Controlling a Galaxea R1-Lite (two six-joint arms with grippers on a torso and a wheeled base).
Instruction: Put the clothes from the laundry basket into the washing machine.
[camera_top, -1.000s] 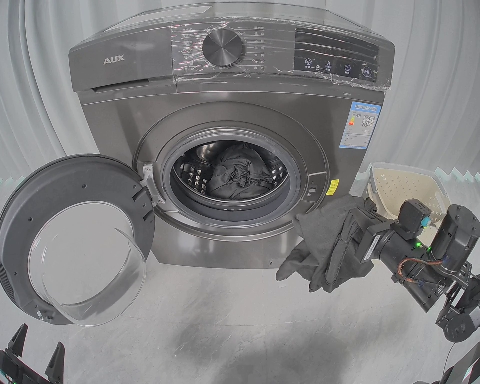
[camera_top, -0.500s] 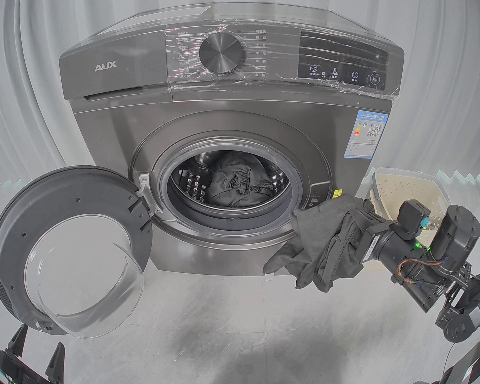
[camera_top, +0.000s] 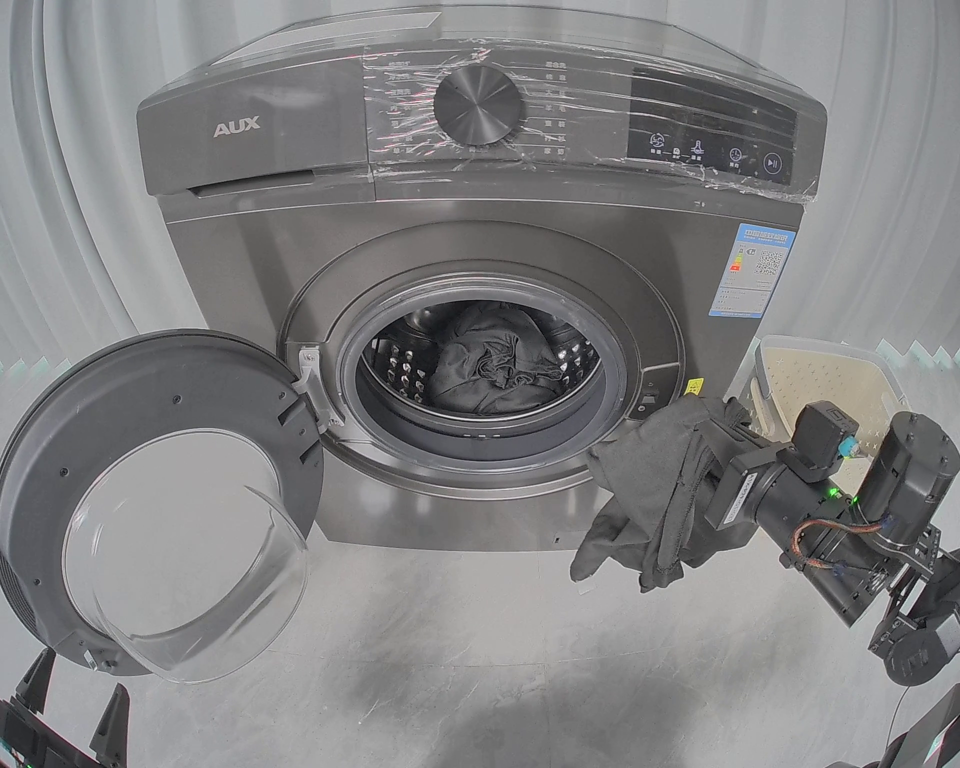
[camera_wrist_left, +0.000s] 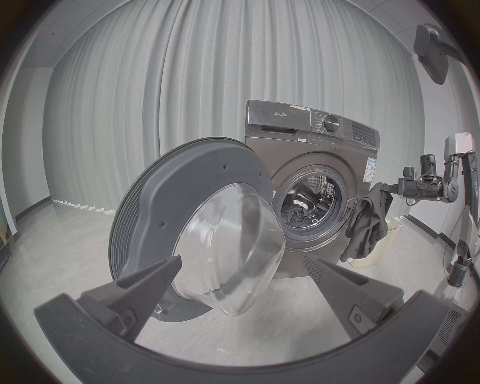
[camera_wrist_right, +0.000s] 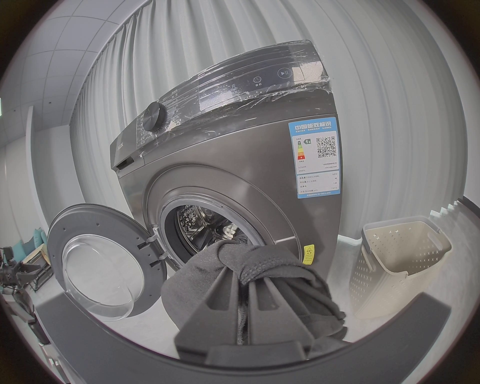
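Observation:
The grey washing machine (camera_top: 480, 200) stands ahead, its round door (camera_top: 160, 480) swung open to the left. A dark garment (camera_top: 495, 360) lies inside the drum. My right gripper (camera_top: 715, 450) is shut on a dark grey garment (camera_top: 655, 480), which hangs just right of and below the drum opening. In the right wrist view the two fingers (camera_wrist_right: 225, 305) pinch the bunched cloth (camera_wrist_right: 260, 265). The beige laundry basket (camera_top: 830, 385) stands by the machine's right side, behind that arm. My left gripper (camera_wrist_left: 245, 280) sits low at the left, open and holding nothing.
The open door (camera_wrist_left: 200, 220) with its glass bowl stands between my left gripper and the drum. Grey floor (camera_top: 450, 640) lies bare in front of the machine. White curtains hang behind.
The whole head picture has shifted and the machine looks slightly nearer, so the camera has moved. The right gripper kept hold of the garment, whose hanging end swung a little.

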